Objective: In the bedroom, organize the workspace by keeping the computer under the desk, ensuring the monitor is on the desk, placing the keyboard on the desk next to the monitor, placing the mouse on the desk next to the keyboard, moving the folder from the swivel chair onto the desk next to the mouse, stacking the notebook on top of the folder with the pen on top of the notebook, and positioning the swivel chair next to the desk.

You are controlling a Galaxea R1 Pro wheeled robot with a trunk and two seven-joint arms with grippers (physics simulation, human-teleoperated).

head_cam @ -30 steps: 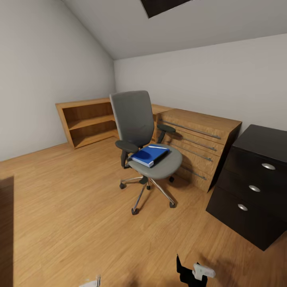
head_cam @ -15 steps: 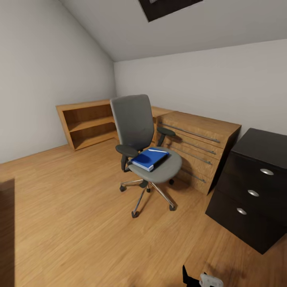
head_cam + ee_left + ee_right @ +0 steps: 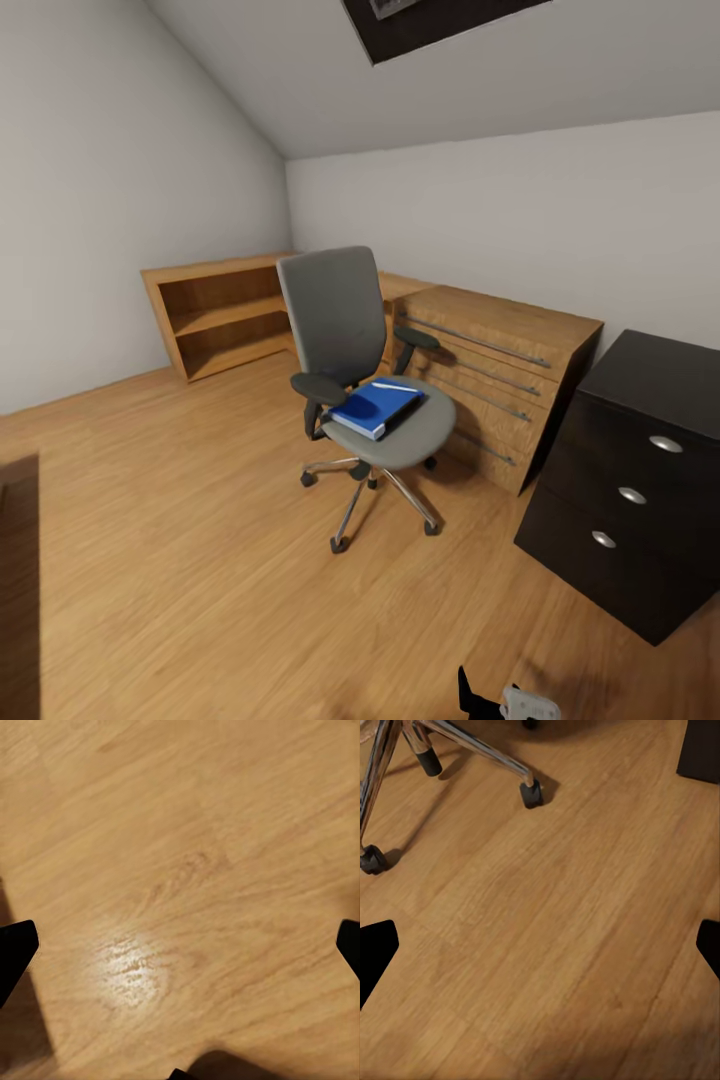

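The grey swivel chair point(image 3: 345, 310) stands mid-room on the wood floor. On its seat lies the blue folder point(image 3: 375, 408), and the thin white pen point(image 3: 396, 387) rests across the folder's far end. At the right stands the black desk point(image 3: 655, 375), showing its end with three silver-knobbed drawers. Part of my right gripper point(image 3: 505, 702) shows low in the head view. In the right wrist view my right gripper point(image 3: 540, 945) is open over bare floor, near the chair's casters point(image 3: 531, 793). My left gripper point(image 3: 180, 945) is open above floor. The computer, monitor, keyboard, mouse and notebook are out of view.
A light wooden drawer chest point(image 3: 500, 375) sits against the back wall between the chair and the desk. A low wooden bookshelf point(image 3: 215, 315) stands at the back left. A dark edge of furniture point(image 3: 18, 580) shows at the far left. A sloped ceiling hangs above.
The whole head view has shifted, so chair, chest and desk sit a little lower in the picture; the camera moved. Folder and pen stay on the seat.
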